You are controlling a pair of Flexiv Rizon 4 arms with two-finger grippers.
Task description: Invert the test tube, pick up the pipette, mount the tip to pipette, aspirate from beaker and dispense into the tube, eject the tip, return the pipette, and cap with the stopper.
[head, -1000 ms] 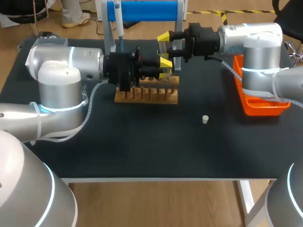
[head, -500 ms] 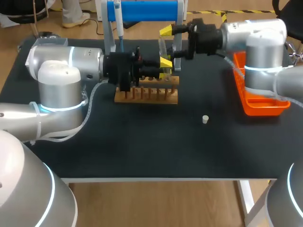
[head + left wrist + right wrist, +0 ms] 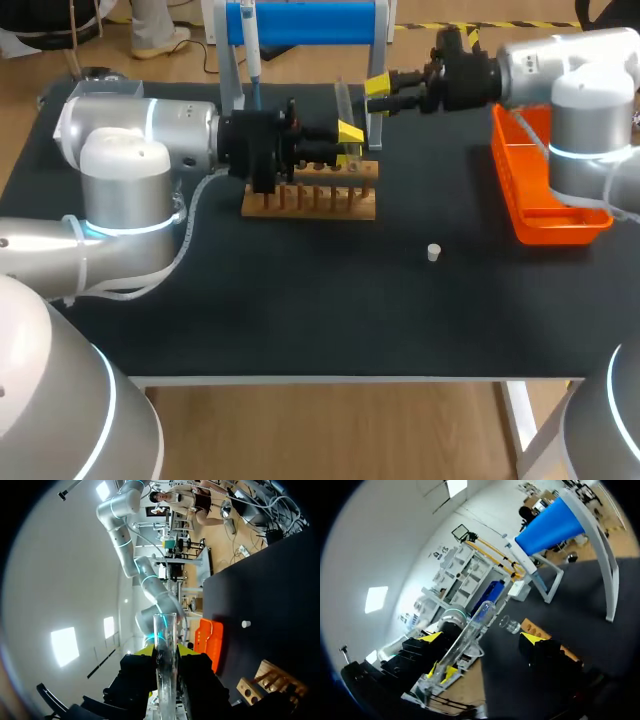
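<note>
Head view first: the left gripper (image 3: 347,140) is clamped on the clear test tube (image 3: 342,105), holding it roughly level well above the wooden rack (image 3: 310,200). The right gripper (image 3: 382,92) is just off to the side of the tube with its fingers spread and not touching it. The little white stopper (image 3: 433,252) sits alone on the black table (image 3: 300,300), well apart from the rack, the orange tray (image 3: 545,225) is over by the right arm, and the pipette (image 3: 251,50) hangs on the stand behind the rack. In the left wrist view the test tube (image 3: 164,665) sticks straight out between the two yellow tips, pinched from both sides. In the right wrist view the right gripper (image 3: 481,637) is wide open and holding nothing, with the test tube (image 3: 470,631) slanting out ahead of it in the left gripper (image 3: 441,672).
</note>
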